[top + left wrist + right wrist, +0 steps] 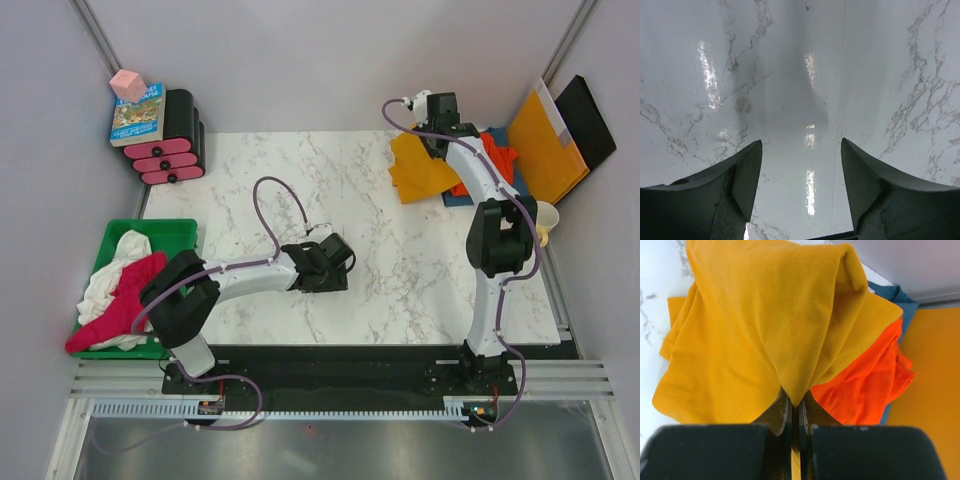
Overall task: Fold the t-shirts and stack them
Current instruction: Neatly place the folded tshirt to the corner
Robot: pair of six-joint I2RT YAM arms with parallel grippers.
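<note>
Left gripper hovers over the middle of the white marble table. Jaws are spread with nothing between them; its wrist view shows only bare stone.

At the table's left edge sits a green plastic bin. It holds a crumpled magenta cloth t-shirt tangled with a white cloth t-shirt.

At the table's far right corner, right gripper is pinched shut on a fold of the large mustard-yellow cloth t-shirt. The cloth peaks up from the fingers and drapes away. Most of it lies toward the table's centre from the claw. It's too bunched to tell its long axis.

It touches and overlaps the red-orange cloth t-shirt, with the dark blue cloth t-shirt underneath. A stiff orange-yellow paper folder leans past the table's right edge.

Likely step: drag the mustard shirt off the pile toward the table's middle to spread it. The free area lies near-left of the right claw. The left arm is nearer that spot and could take a second corner. Risk: the red-orange shirt drags along.
</note>
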